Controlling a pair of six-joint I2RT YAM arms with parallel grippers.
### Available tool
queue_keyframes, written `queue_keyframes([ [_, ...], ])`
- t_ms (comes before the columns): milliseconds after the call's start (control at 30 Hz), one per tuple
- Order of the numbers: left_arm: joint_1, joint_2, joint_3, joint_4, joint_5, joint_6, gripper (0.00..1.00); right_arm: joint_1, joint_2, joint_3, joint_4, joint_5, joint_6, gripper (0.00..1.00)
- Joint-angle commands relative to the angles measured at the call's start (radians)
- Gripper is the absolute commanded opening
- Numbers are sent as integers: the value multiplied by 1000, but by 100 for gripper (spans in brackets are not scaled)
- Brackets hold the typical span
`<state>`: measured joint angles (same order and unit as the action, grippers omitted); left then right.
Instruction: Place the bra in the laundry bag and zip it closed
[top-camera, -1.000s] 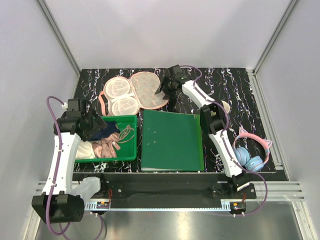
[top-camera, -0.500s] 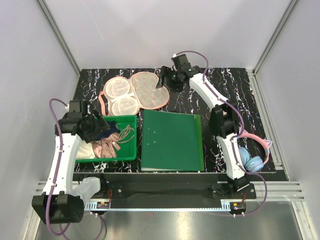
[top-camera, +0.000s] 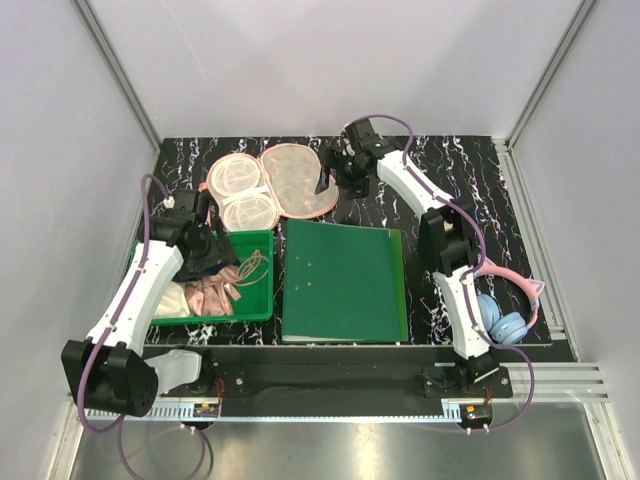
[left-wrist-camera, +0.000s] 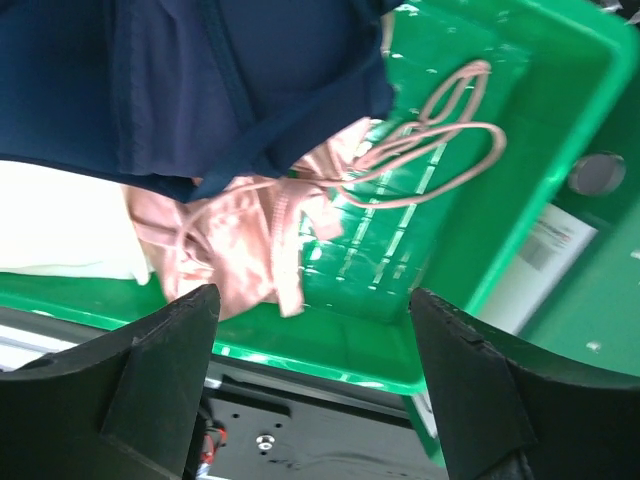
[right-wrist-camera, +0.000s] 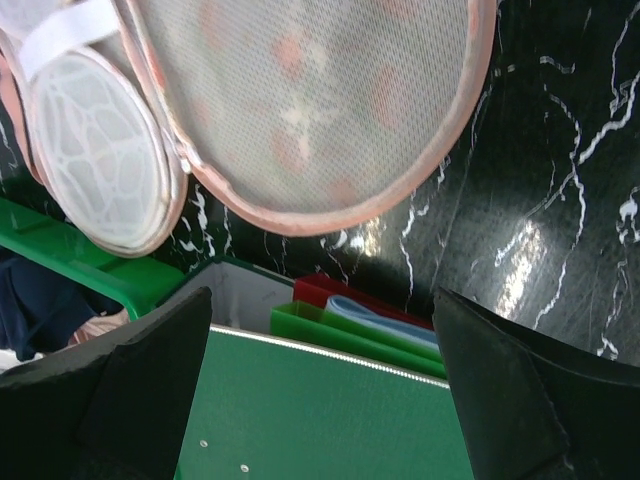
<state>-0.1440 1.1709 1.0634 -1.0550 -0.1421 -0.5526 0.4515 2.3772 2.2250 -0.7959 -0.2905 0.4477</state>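
The bra (top-camera: 213, 294) lies crumpled in the green bin (top-camera: 262, 306), pale salmon-pink, its thin straps looped toward the bin's right side. In the left wrist view the bra (left-wrist-camera: 240, 252) lies partly under the dark blue cloth (left-wrist-camera: 200, 80). My left gripper (top-camera: 218, 262) hangs over the bin, open and empty (left-wrist-camera: 315, 400). The laundry bag (top-camera: 298, 180) lies unzipped and spread flat at the far middle, with white mesh cups in its left half. My right gripper (top-camera: 323, 182) hovers at the bag's right edge, open and empty (right-wrist-camera: 320, 400), with the bag (right-wrist-camera: 300, 100) ahead of it.
A green binder (top-camera: 345, 282) lies in the middle, on top of other folders (right-wrist-camera: 400, 320). Pink and blue headphones (top-camera: 505, 312) sit at the near right. A white cloth (top-camera: 168, 300) fills the bin's left end. The table's black marbled top (top-camera: 470, 190) shows at the right.
My left arm has shifted slightly right, its gripper still over the bin. My right gripper has shifted slightly near the bag's right edge. The bra and bag have not moved.
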Motion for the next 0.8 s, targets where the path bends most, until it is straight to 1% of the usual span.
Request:
queue_keyframes([
  [0, -2, 4, 1, 6, -36, 60, 80, 6, -53, 9, -98, -16, -23, 100],
  [200, 0, -76, -66, 12, 59, 31, 72, 22, -186, -119, -108, -30, -24, 100],
  [267, 1, -100, -95, 4, 87, 0, 72, 27, -229, -163, -106, -38, -30, 100],
  [333, 3, -114, -127, -5, 98, -36, 72, 30, -254, -194, -106, -55, -32, 99],
  [433, 29, -143, -163, -14, 73, -69, 72, 36, -300, -260, -98, -87, -30, 100],
  [533, 116, -194, -204, -49, 46, -75, 72, 44, -355, -333, -91, -116, -30, 100],
  [567, 168, -210, -216, -62, 27, -75, 71, 47, -368, -347, -85, -121, -32, 100],
  [633, 230, -252, -232, -83, 3, -89, 68, 50, -398, -389, -74, -130, -33, 100],
  [667, 234, -261, -232, -112, -40, -107, 67, 50, -409, -402, -68, -140, -32, 100],
  [700, 241, -286, -229, -123, -60, -145, 67, 52, -420, -418, -63, -145, -32, 100],
  [767, 271, -316, -229, -123, -82, -170, 64, 53, -446, -456, -54, -166, -30, 100],
])
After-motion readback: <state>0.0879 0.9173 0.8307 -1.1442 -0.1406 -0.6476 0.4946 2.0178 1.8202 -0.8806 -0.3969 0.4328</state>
